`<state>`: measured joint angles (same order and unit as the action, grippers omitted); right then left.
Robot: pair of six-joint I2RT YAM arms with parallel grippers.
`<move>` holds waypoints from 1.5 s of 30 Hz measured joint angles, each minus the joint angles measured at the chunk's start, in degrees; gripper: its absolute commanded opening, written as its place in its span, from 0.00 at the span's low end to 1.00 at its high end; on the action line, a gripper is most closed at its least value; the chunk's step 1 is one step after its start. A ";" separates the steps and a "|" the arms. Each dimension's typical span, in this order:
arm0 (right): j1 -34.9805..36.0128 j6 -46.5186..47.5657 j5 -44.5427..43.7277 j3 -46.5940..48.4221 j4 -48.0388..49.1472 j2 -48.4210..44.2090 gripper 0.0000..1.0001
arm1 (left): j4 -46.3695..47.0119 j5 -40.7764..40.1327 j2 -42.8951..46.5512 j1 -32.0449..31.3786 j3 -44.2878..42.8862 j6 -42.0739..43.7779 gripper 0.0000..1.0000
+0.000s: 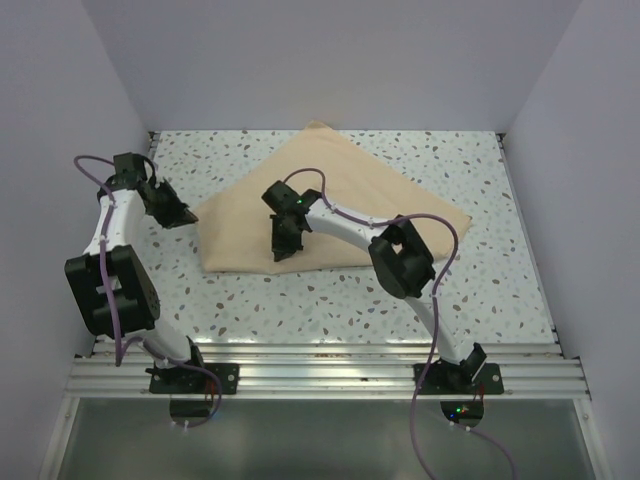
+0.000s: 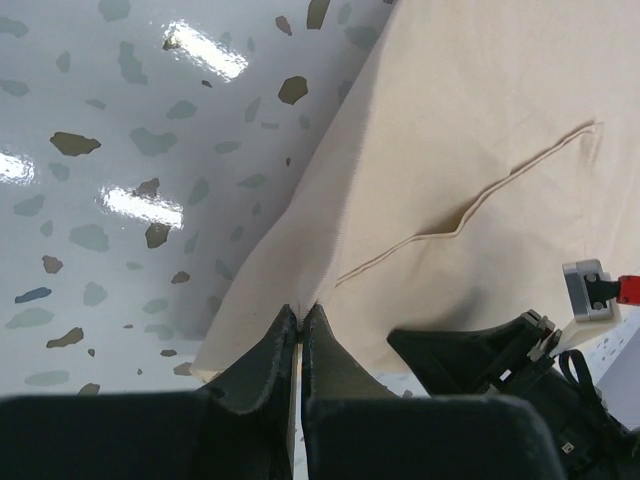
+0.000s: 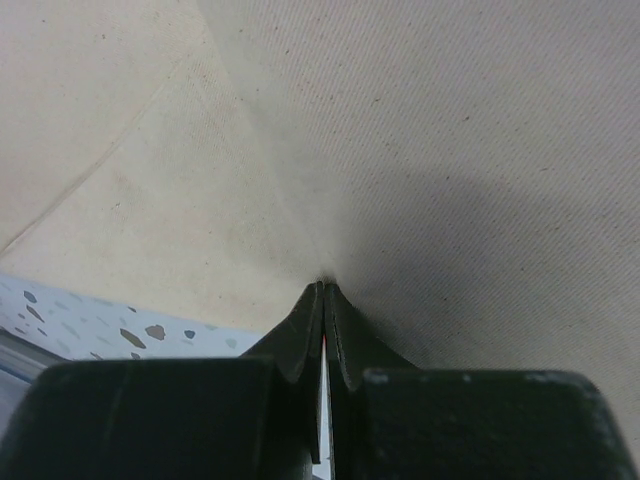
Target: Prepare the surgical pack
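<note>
we have the pack (image 1: 330, 165) partly folded, far from a parcel; left gripper (image 1: 183, 216) pinches its edge, right gripper (image 1: 283, 249) closed, tips against it.

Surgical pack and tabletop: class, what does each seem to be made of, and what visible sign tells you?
The surgical pack looks like woven cloth, perhaps cotton or a blend, matte tan: it shows fine diagonal weave lines and soft folds. The tabletop looks hard and glossy, either terrazzo or speckled laminate: it shows bright light reflections and scattered chips.
</note>
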<state>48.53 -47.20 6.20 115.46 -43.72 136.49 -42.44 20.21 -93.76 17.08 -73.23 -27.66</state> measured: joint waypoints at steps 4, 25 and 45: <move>0.00 -0.33 -0.35 0.96 -0.66 0.79 0.00 | 0.07 0.68 1.55 -0.66 0.00 -0.72 0.00; -2.78 4.68 -3.93 14.80 -1.09 3.50 0.00 | 1.66 1.99 5.49 -4.48 2.01 -5.01 0.00; -3.34 4.94 -2.47 17.90 -0.85 10.58 0.00 | 2.43 3.61 5.92 -9.29 -2.29 -10.84 0.00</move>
<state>45.19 -42.26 3.73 133.36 -44.58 147.06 -40.01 23.81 -87.83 7.79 -75.53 -38.50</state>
